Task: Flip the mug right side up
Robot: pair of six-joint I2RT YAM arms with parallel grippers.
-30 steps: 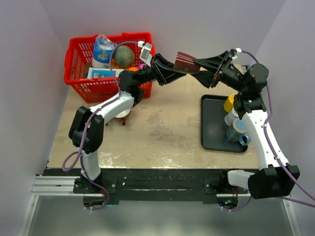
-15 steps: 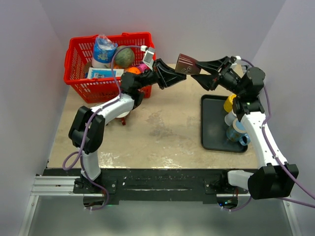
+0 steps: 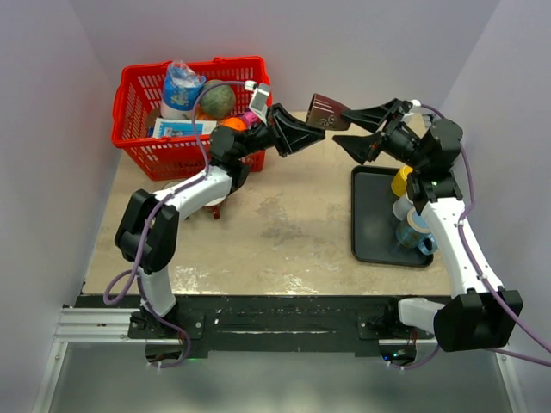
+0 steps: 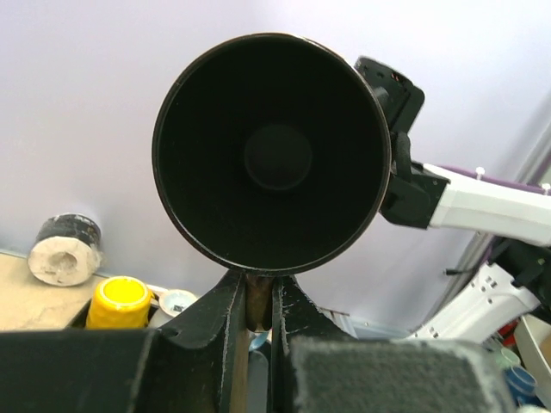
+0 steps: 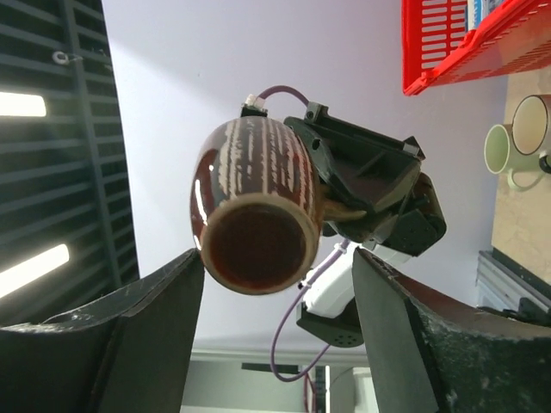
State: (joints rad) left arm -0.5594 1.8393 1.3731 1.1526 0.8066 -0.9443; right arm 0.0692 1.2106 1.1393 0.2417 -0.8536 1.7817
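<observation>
High above the back of the table (image 3: 284, 224), between red basket (image 3: 172, 153) and black tray (image 3: 370, 215): mug (image 3: 325, 110), off the surface and tipped on its side. Pinched by the handle in the left gripper (image 3: 312, 135), jaws narrowed tight onto it. Mouth gaping straight into the left wrist camera, dark inside all the way down. Base turned toward the right wrist camera, brown glaze with pale streaks on the flank. Right gripper (image 3: 342, 127) spread wide, fingers (image 5: 155, 331) flanking the base with gaps on both sides, touching nothing.
</observation>
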